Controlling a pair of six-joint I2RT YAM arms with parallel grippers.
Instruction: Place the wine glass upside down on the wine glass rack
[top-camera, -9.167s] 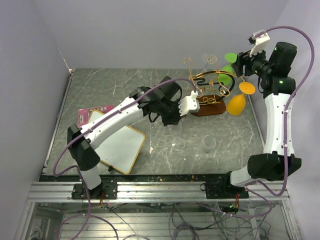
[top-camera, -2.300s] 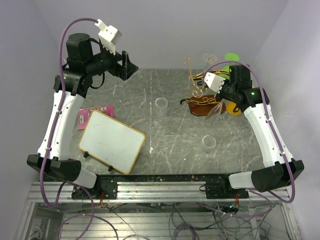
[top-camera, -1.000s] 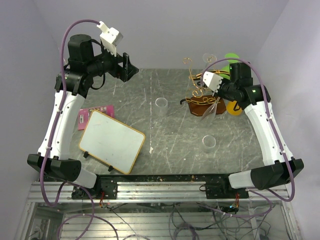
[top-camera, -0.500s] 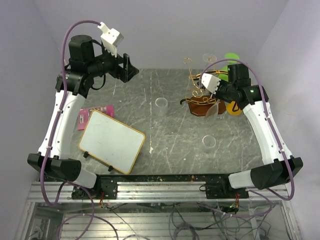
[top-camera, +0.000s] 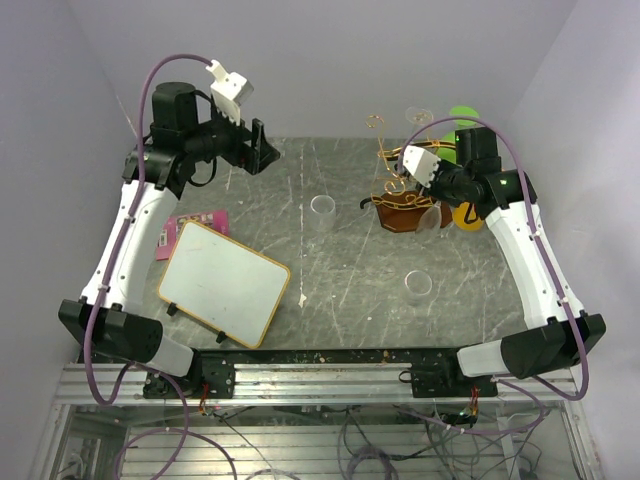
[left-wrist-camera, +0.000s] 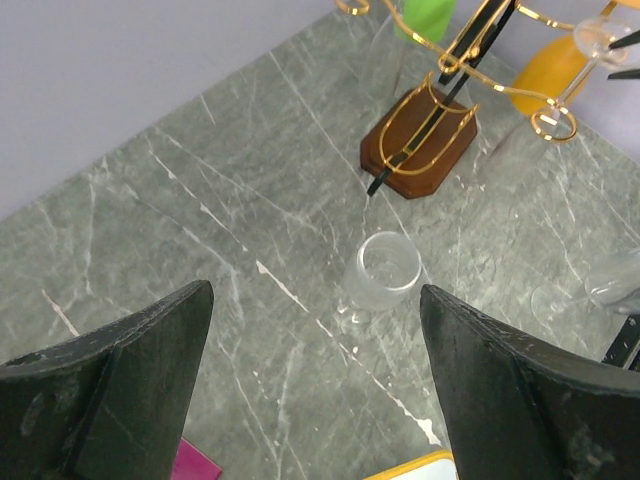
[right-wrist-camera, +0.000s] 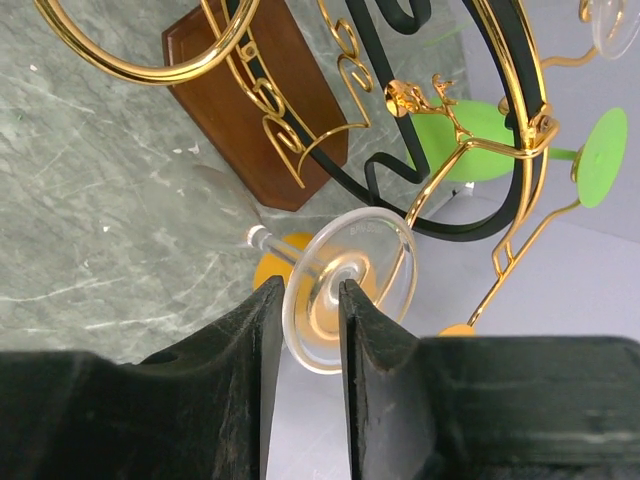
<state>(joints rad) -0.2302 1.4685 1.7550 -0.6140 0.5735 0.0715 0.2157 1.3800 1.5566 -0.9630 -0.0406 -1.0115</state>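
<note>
Top view: the glass (top-camera: 431, 216) is tilted, bowl low, at the right part of the rack (top-camera: 403, 211), over its wooden base. Left wrist: left fingers (left-wrist-camera: 130, 360) gape wide and empty, well away from the rack. Right wrist: right fingers (right-wrist-camera: 230, 350) sit barely apart at the glass's foot and I can't tell if they're gripping, so I'd seat the foot on the rack's wire before letting go fully.
</note>
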